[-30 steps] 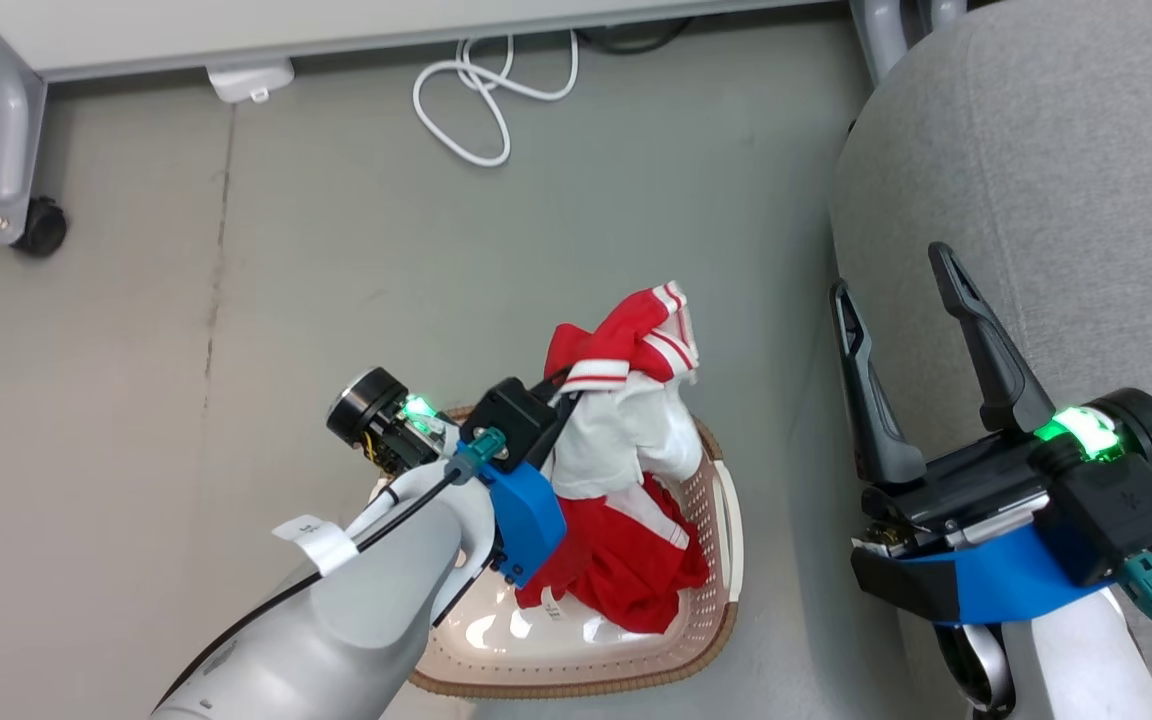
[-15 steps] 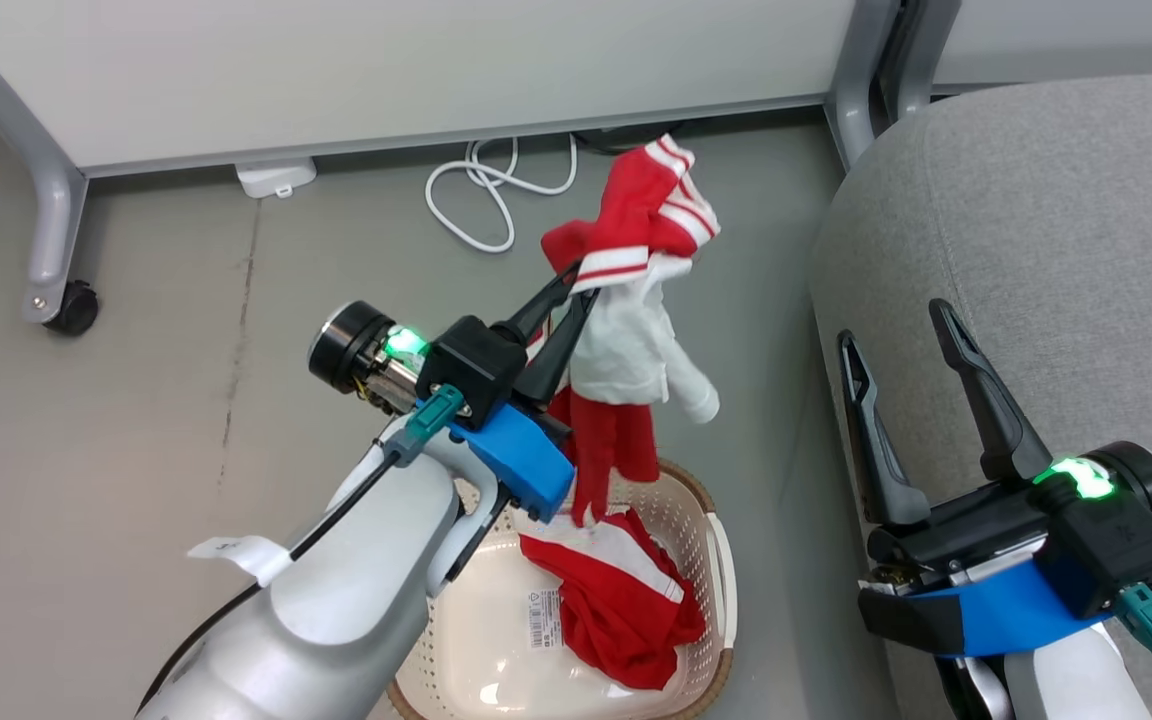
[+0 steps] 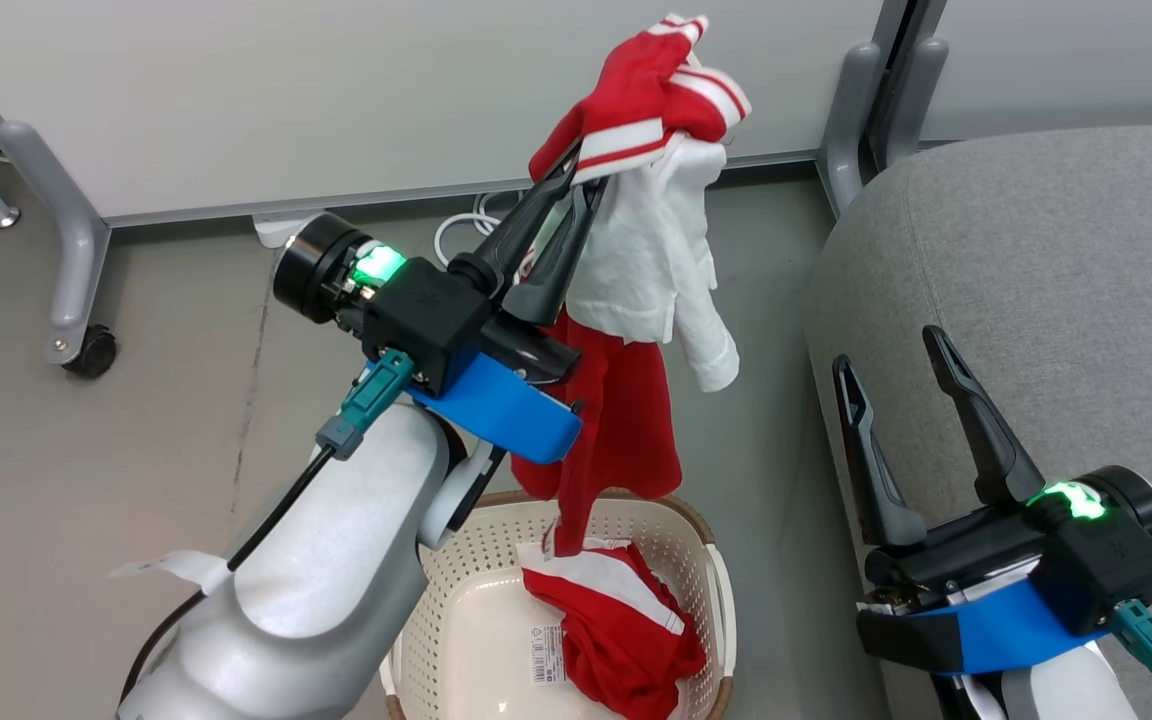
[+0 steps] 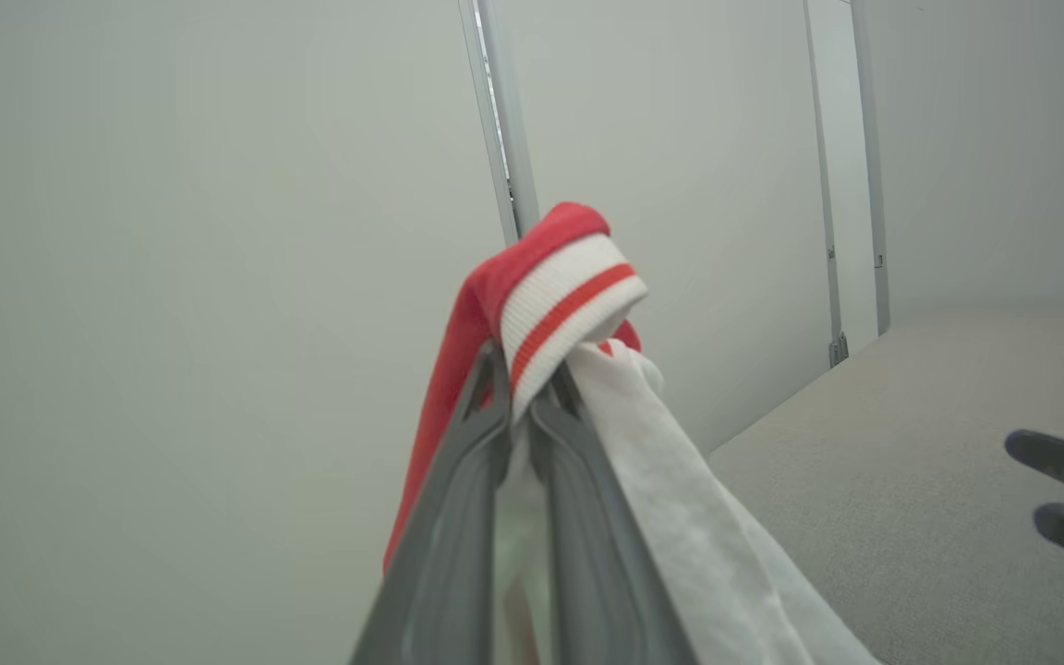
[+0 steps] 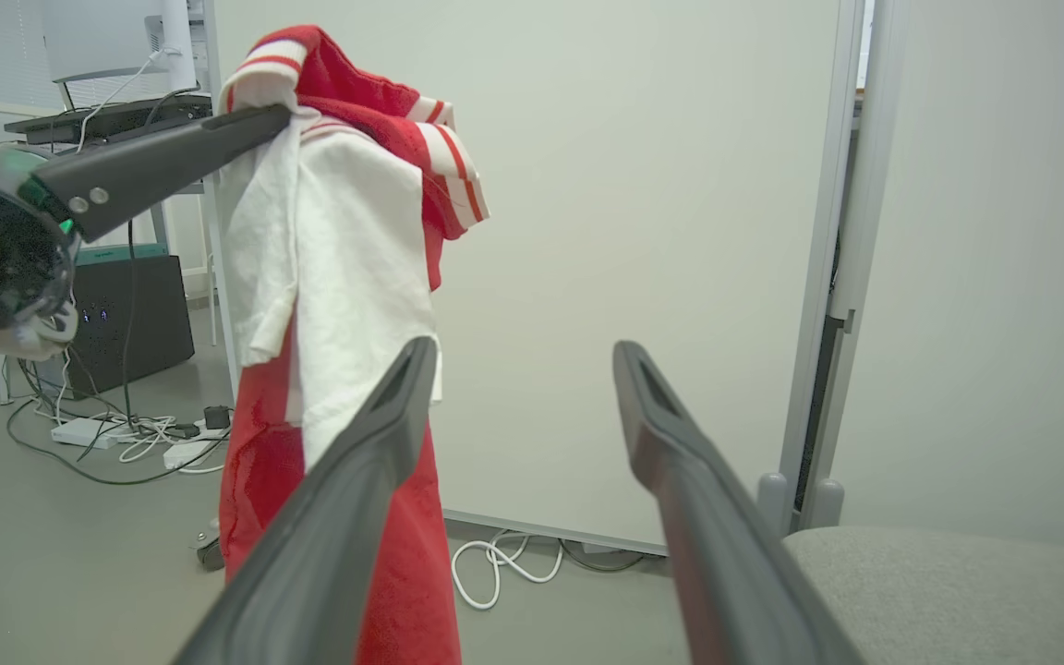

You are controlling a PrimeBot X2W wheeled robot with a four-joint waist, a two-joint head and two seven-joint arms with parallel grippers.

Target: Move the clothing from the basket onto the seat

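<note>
Risen: first garment (image 3: 656, 260), clamped by its striped hem in the left pincer (image 3: 576, 172), now hangs above the basket (image 3: 701, 540) | second garment (image 3: 616, 625) lies inside basket | right pincer (image 3: 888, 352) spread wide, empty, by the seat (image 3: 1036, 260) | judged: carry across next

I can read no words or numbers. A small white barcode sticker (image 3: 547, 654) lies on the inner floor of the cream-white perforated plastic basket (image 3: 506, 545): black bars and a tiny triangle sign show, but its print is too small to read.
</note>
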